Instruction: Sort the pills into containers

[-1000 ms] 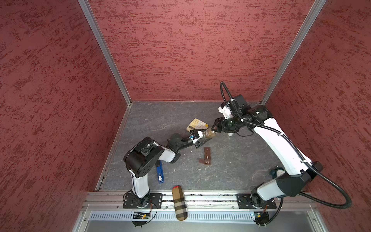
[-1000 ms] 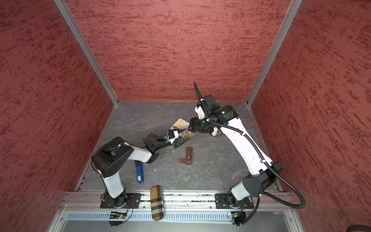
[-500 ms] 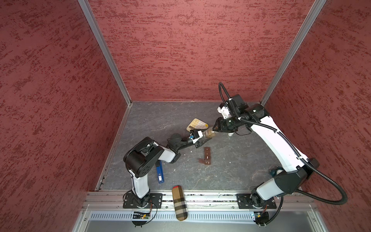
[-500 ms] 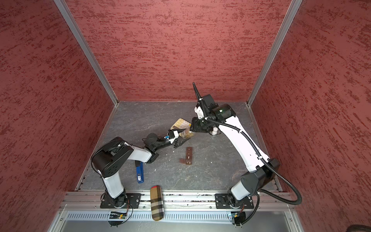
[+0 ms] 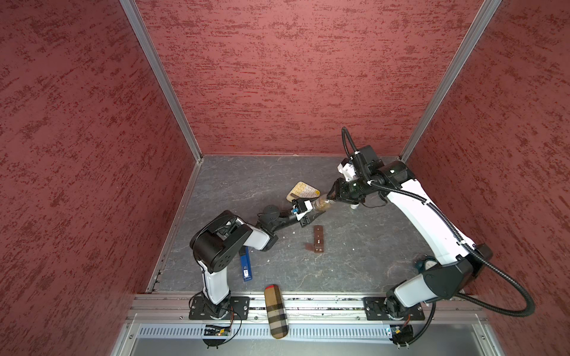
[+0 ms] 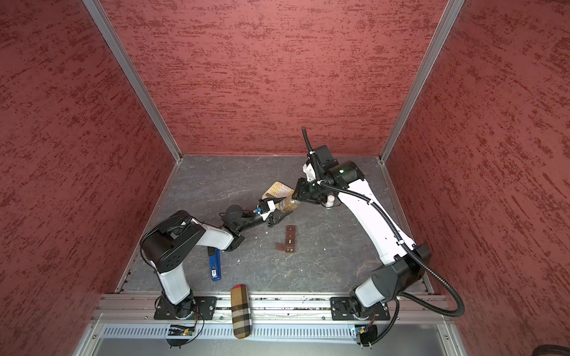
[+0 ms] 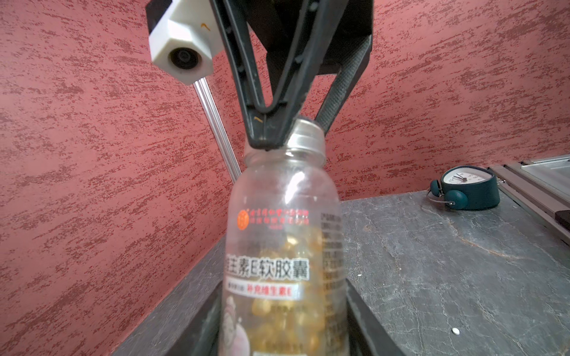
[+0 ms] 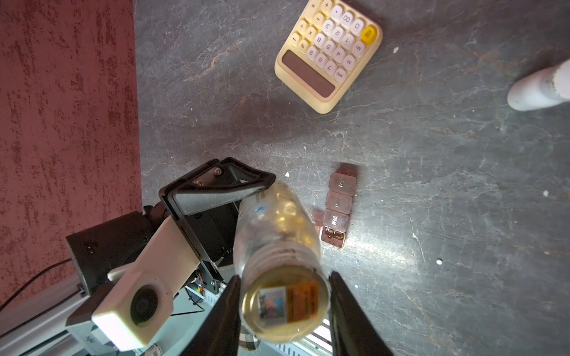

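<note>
Nearest, a tan plaid oblong case (image 5: 276,311) lies on the front rail, before the long dark brown plastic strip box (image 5: 318,239), which rests flat on the grey bench (image 5: 354,271) with its near end compartment open. Tiny white pills (image 8: 439,261) lie scattered around that box. Just beyond the box, the left pincer (image 5: 310,210) grasps a clear amber plastic bottle (image 5: 322,203) by its body, and the right pincer (image 7: 287,135) is clenched on its cap. Farther beyond sits a cream calculator (image 5: 302,191).
</note>
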Available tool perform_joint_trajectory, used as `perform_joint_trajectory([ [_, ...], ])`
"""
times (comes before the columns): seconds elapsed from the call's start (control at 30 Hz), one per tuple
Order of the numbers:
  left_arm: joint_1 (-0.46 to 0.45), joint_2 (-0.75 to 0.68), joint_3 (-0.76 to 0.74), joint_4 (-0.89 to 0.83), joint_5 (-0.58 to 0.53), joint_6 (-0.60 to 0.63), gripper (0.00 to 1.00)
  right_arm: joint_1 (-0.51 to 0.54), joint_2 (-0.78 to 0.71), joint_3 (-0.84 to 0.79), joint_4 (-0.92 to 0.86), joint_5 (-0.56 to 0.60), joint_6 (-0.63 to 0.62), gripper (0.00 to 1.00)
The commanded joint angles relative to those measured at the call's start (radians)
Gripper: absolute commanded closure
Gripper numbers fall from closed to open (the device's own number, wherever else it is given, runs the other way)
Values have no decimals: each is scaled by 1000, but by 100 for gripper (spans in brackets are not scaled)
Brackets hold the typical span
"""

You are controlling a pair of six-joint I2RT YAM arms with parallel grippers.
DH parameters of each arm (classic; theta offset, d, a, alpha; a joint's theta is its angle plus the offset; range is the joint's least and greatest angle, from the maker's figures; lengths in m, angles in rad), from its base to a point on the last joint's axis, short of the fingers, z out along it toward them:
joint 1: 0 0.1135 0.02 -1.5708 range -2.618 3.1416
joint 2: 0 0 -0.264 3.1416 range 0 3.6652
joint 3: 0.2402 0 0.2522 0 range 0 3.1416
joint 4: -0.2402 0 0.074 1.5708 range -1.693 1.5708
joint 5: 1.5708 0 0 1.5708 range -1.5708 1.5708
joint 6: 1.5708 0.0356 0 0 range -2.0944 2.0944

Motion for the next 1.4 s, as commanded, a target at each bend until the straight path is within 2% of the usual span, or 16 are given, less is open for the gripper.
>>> perform_joint_trajectory([
  [0.0, -11, -7, 2, 17, -47, 35, 100, -2, -31, -10, 33, 9, 106, 69],
  [0.13, -13, -10, -1, 18, -52, 36, 99, -1, -26, -5, 17, 32, 99, 70],
  [0.2, -12, -13, -4, 16, -55, 37, 79, -1, -21, 3, 9, 43, 92, 70],
  [0.27, -11, -16, -8, 17, -56, 37, 49, 0, -14, 16, -8, 56, 79, 71],
  [0.3, -10, -18, -11, 16, -56, 37, 40, -1, -11, 22, -15, 60, 75, 71],
  [0.37, -10, -21, -17, 16, -63, 37, 26, -2, -3, 37, -33, 79, 65, 71],
  [0.5, -8, -38, -35, 7, -77, 44, 13, -2, 15, 67, -55, 100, 53, 71],
  [0.73, -4, -90, -82, -29, -108, 63, 9, -1, 60, 115, -66, 135, 30, 71],
  [1.0, -11, -226, -197, -91, -196, 67, 10, -1, 142, 197, -91, 235, 3, 70],
  [1.17, -19, -392, -251, -243, -296, 55, 12, -1, 204, 244, -105, 314, -6, 70],
  [1.37, -29, -631, -265, -527, -440, -35, 20, -1, 320, 333, -129, 406, -15, 70],
])
